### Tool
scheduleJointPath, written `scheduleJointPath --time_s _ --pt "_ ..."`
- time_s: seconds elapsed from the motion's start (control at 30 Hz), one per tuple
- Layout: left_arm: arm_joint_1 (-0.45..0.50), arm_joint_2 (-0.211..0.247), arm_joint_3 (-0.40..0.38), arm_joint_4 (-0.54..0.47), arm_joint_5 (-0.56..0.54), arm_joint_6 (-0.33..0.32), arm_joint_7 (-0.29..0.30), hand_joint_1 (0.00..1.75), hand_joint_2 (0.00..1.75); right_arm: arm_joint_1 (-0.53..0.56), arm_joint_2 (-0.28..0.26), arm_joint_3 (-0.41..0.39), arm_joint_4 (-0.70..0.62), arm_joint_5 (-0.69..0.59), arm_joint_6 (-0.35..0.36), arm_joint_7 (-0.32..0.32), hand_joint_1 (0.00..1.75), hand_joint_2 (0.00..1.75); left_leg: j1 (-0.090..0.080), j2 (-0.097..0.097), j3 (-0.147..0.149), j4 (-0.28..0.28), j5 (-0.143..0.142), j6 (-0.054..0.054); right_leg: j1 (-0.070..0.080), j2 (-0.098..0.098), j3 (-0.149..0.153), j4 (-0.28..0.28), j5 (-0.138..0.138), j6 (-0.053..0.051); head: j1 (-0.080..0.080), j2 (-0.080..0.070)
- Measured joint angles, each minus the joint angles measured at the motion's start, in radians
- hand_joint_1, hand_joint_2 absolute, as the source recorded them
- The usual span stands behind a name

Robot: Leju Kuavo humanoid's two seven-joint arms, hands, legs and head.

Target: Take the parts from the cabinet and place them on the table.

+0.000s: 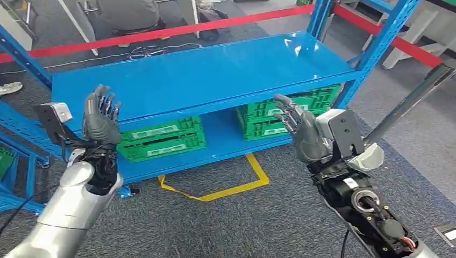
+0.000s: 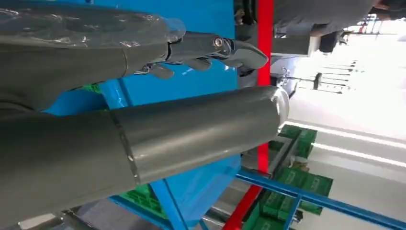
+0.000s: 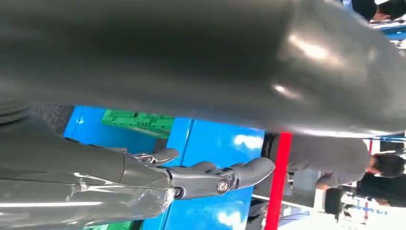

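Head view shows a blue shelving cabinet [image 1: 204, 75] with a bare upper shelf and 4 green crates on the lower shelf: a left stack of two and a right stack of two, each sitting under the upper shelf and apart from the other. The crates carry pale label strips on their front walls; the writing is too small to read. No part can be made out inside the crates from this angle. The left hand [image 1: 100, 115] is raised in front of the cabinet's front edge, fingers spread, holding nothing. The right hand [image 1: 296, 124] is raised just in front of the right stack of green crates, fingers apart, also holding nothing. Yellow floor tape [image 1: 236, 185] marks a corner on the grey carpet below the cabinet front. Red barrier tape [image 1: 161, 33] runs behind the cabinet, and a seated person [image 1: 129, 13] is beyond it.
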Motion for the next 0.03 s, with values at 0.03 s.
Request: scheduleJointPath --time_s 0.03 --pt "0.0 0.0 0.0 0.0 0.001 -0.005 0.0 0.0 0.0 0.0 0.0 0.0 0.0 0.001 -0.001 0.001 0.0 0.0 0.0 0.0 0.0 0.0 0.0 0.0 0.0 0.0 0.0 0.0 0.0 0.0 0.0 0.0"
